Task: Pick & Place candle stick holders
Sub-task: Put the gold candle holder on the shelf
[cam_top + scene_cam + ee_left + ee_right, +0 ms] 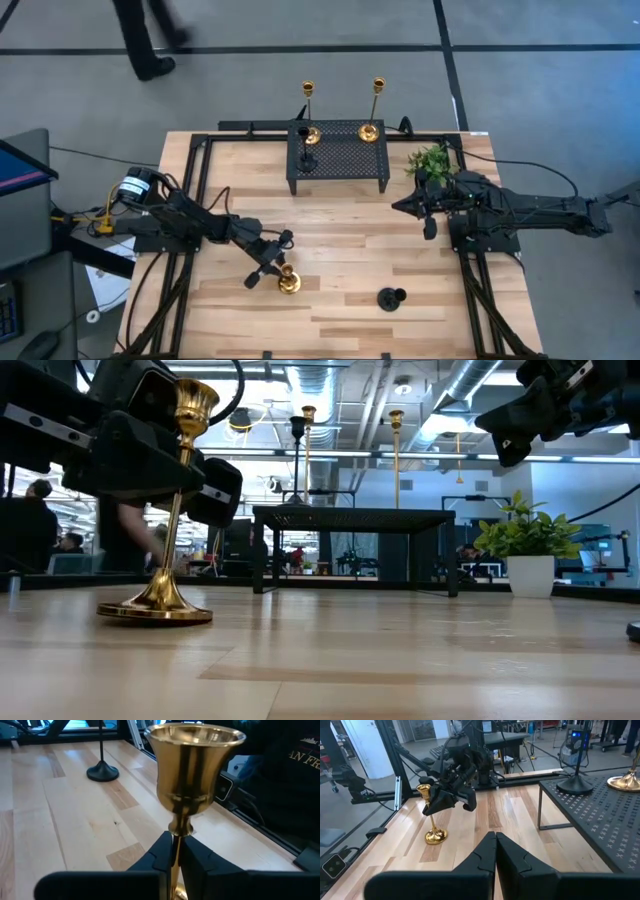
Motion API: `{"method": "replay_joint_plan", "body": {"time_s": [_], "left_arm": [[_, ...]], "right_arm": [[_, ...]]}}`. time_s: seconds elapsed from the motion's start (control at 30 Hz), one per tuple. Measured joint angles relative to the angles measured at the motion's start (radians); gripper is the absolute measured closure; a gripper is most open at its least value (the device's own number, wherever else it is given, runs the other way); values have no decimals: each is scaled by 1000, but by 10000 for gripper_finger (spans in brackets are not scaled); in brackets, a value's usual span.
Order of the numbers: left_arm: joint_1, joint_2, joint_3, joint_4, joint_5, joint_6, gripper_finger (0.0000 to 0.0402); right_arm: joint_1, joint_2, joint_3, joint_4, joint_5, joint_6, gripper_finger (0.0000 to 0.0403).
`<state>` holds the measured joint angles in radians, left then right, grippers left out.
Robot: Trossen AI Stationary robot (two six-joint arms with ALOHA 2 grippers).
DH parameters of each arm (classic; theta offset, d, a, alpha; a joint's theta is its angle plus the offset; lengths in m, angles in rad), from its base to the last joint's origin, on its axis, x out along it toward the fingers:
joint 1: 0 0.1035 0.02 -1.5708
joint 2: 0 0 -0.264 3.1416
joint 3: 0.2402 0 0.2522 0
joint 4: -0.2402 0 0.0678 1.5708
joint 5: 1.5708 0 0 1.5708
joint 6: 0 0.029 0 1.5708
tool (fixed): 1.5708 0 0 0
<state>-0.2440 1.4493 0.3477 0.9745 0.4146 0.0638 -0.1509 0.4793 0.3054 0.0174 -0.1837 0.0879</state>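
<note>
My left gripper (pixel 275 258) is shut on the shorter gold candlestick holder (pixel 288 281) near the table's front middle; the holder also shows in the low view (pixel 165 550). A short black holder (pixel 390 298) stands on its round base to the right of it. Two tall gold holders (pixel 311 133) (pixel 371 130) and another black holder (pixel 306 160) stand on the black mesh rack (pixel 345 158). My right gripper (pixel 402 207) is shut and empty, hovering right of the rack. My left gripper pinches the gold holder's thin stem (pixel 175 839) just under the cup, between its two fingers (pixel 161 854). The fingers come roughly level from the table's left and lie across the stem. The holder leans slightly, and its round base (pixel 155 608) is on the table.
A small green plant in a white pot (pixel 432 162) stands right of the rack, close to my right arm. A person's legs (pixel 150 40) show on the floor beyond the table. Bare wood lies between the rack and the two front holders.
</note>
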Motion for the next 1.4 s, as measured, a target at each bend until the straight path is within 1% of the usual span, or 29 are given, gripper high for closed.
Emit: {"method": "replay_joint_plan", "body": {"time_s": [0.1,0.27,0.43,0.53,0.67,0.73,0.8,0.93,1.03,1.13,1.27,1.4], "left_arm": [[0,0,0,1,-6,-10,381],[0,-30,0,-10,-132,-146,384],[0,-98,48,-46,-199,-182,386],[0,-142,121,-182,-261,-177,386],[4,-168,250,-428,-411,-150,386],[4,-164,308,-476,-500,-147,385],[5,-164,346,-482,-555,-131,386],[3,-165,392,-484,-600,-62,386],[14,-165,413,-484,-606,-19,386],[43,-165,420,-482,-606,-16,386],[103,-165,420,-486,-574,-17,386],[147,-165,421,-475,-536,-43,386]], "right_arm": [[0,0,0,-18,0,0,403],[0,0,0,-28,-1,0,403],[0,0,0,-28,-1,-5,403],[0,0,0,-30,-2,-6,403],[0,0,0,-35,-27,-8,403],[0,0,0,-35,-49,-9,403],[0,0,0,-35,-62,-9,403],[0,0,0,-40,-85,-17,403],[0,0,0,-40,-88,-19,403],[0,0,0,-29,-89,-19,403],[0,26,0,51,-93,-19,403],[1,101,0,132,-104,-43,403]]}}
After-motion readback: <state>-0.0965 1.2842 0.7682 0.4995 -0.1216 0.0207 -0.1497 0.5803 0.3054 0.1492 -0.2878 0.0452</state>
